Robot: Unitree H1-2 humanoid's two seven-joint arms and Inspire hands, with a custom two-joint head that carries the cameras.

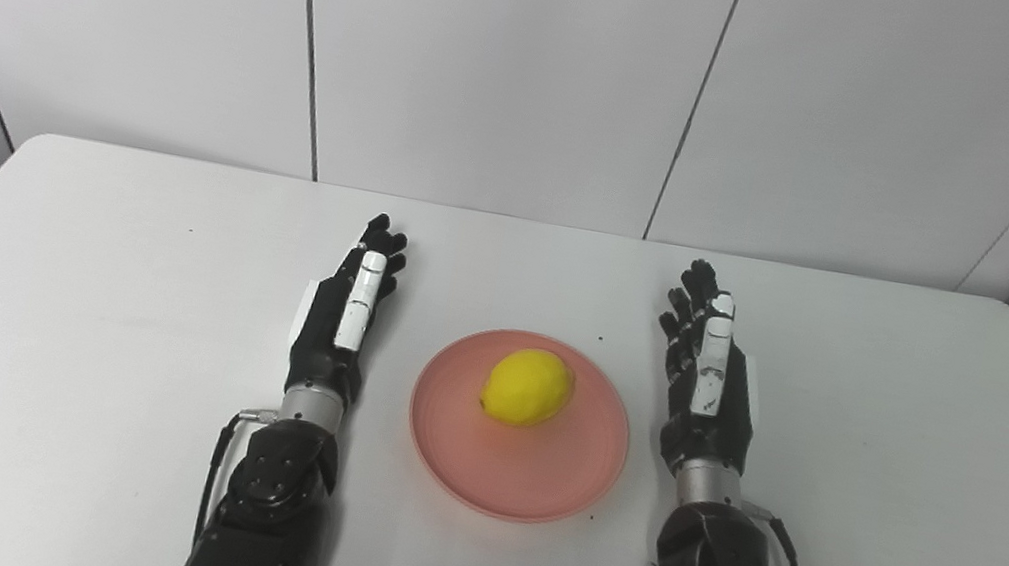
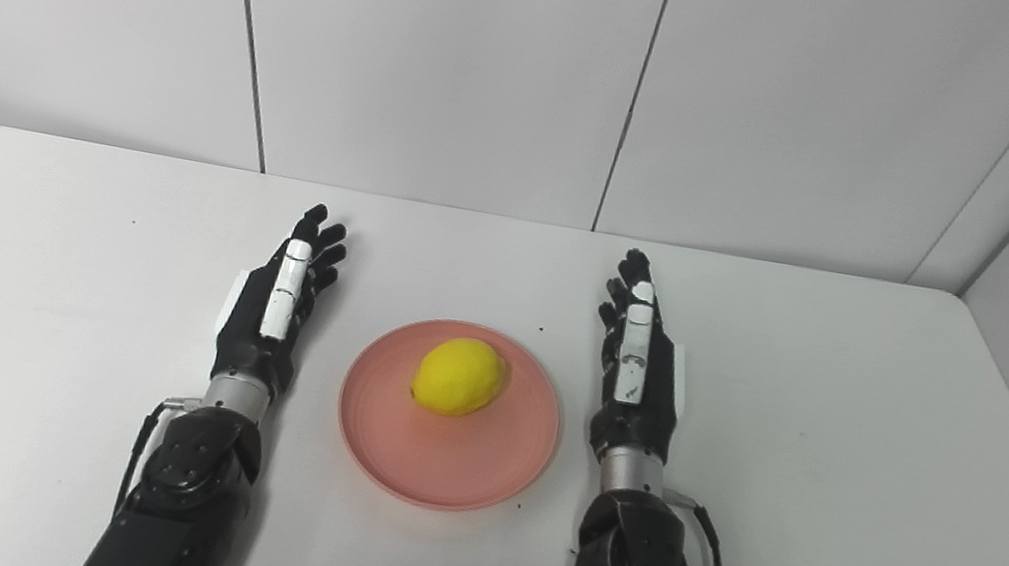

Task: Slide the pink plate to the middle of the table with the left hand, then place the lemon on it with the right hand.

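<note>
— White table [image 1: 100, 341], is that what fills the lower part of the frame?

— Yes, from the bottom edge up to mid-height, with pale grey wall panels [image 1: 499, 60] across the whole upper part.

— And the arms?

— Both come in from the bottom edge, black and jointed. The left hand [image 1: 342, 318] lies left of centre, the right hand [image 1: 707, 381] right of centre, each stretched toward the top of the frame.

— Are they gripping anything?

— No. Both are released, fingers extended and a little apart, holding nothing. Neither touches the plate; each sits just beside it with bare table between.

— Where is the plate?

— The pink plate [image 1: 523, 483] rests flat at the centre of the frame, slightly below mid-height, between the two hands.

— And the lemon?

— The lemon [image 1: 527, 387] lies on the plate, in its upper half, a bit toward the plate's far rim, long axis tilted up to the right.

— Anything smaller?

— A few dark specks [image 1: 599, 339] on the table, one just above the plate's upper right rim, one by its lower right rim, one far to the left.
</note>
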